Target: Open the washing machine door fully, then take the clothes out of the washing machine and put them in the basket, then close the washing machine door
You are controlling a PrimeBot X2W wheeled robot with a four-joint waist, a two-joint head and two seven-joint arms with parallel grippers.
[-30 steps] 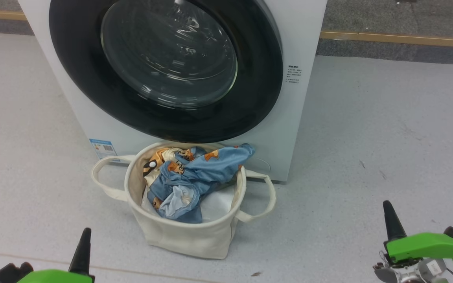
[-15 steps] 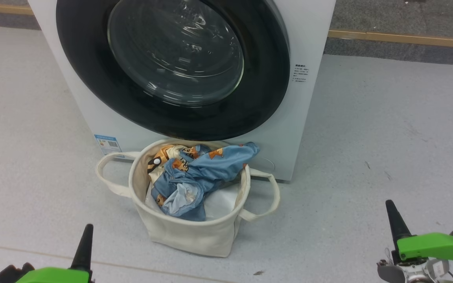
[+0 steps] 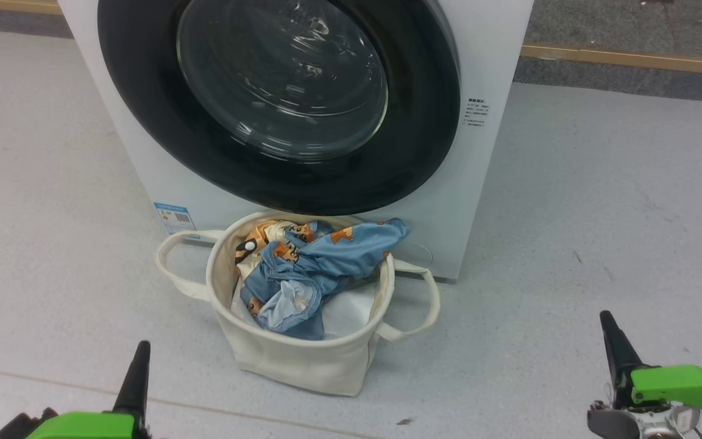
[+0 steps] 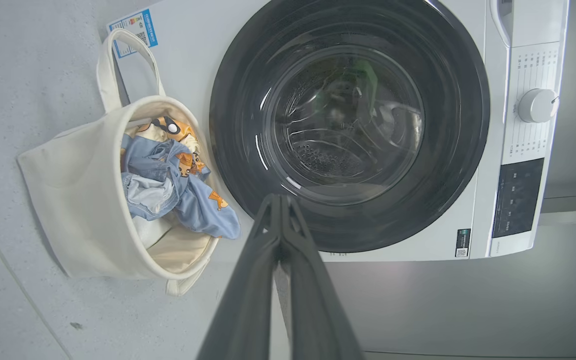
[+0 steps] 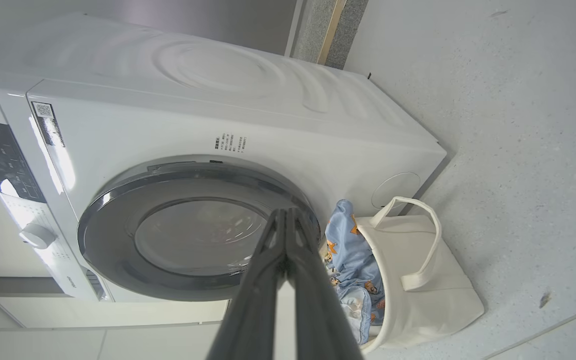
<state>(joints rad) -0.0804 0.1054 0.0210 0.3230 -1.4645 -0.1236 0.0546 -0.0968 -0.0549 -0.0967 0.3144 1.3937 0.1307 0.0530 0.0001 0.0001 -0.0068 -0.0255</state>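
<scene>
Two grippers, both pinched fully together, nothing held.

Head view: left gripper [image 3: 140,353] at lower left, right gripper [image 3: 608,323] at lower right, each showing as one dark spike pointing up, over bare floor [image 3: 570,213]. Basket [image 3: 302,366] stands on the floor ahead and between them, nearer the left one, well apart from both sets of fingers. Clothes [image 3: 326,256] are heaped inside it, with a blue piece draped over the far rim toward the washing machine [image 3: 491,61]. A flat white sheet [image 3: 351,311] lies under them. Washing machine door [image 3: 424,122] sits flush with the front, just behind and above the basket.

Left wrist view: left gripper [image 4: 279,197] fingers pressed tip to tip, the tip lined up with the washing machine door [image 4: 458,125] rim in frame, no contact visible. Basket [image 4: 78,200] and clothes [image 4: 188,200] are off to the left of the fingers, apart from them. Round knob [image 4: 535,105] on the panel at far right.

Right wrist view: right gripper [image 5: 286,212] fingers closed together, the tip overlapping the washing machine door [image 5: 118,260] edge in frame. Clothes [image 5: 343,240] and basket [image 5: 433,300] lie just right of the fingers in frame, not touched.
</scene>
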